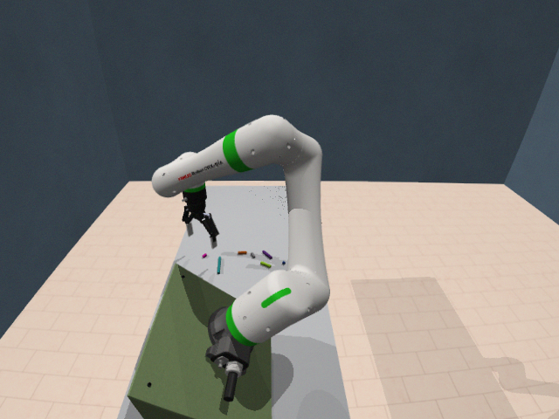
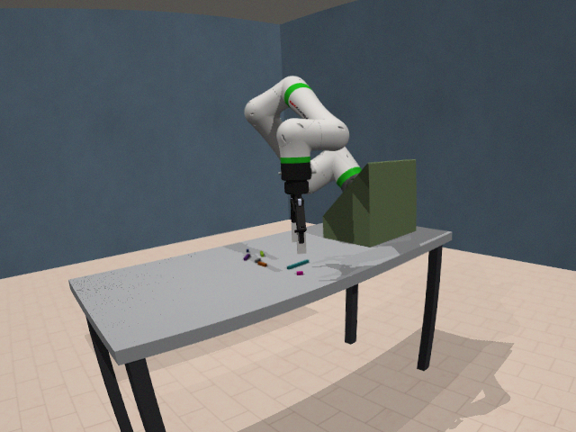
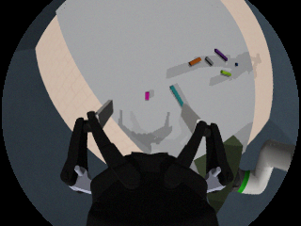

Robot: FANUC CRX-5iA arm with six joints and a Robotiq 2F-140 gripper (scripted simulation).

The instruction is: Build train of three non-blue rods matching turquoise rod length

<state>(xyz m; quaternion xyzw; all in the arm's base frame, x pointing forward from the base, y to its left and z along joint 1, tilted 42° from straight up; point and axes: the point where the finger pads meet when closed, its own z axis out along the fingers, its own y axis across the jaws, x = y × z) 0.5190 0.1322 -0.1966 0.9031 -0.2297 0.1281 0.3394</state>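
The long turquoise rod lies flat on the grey table top, just beside the short magenta rod. Further along lie one orange rod, one small grey rod, one purple rod, one lime rod and one tiny blue rod, all apart from each other. The black two-finger gripper hangs above the table near the magenta rod, its jaws spread wide and holding nothing. In the exterior view the gripper shows edge-on and the blue rod is hard to make out; the wrist view shows the two fingers wide apart. The olive green box stands on the table; its inside cannot be seen.
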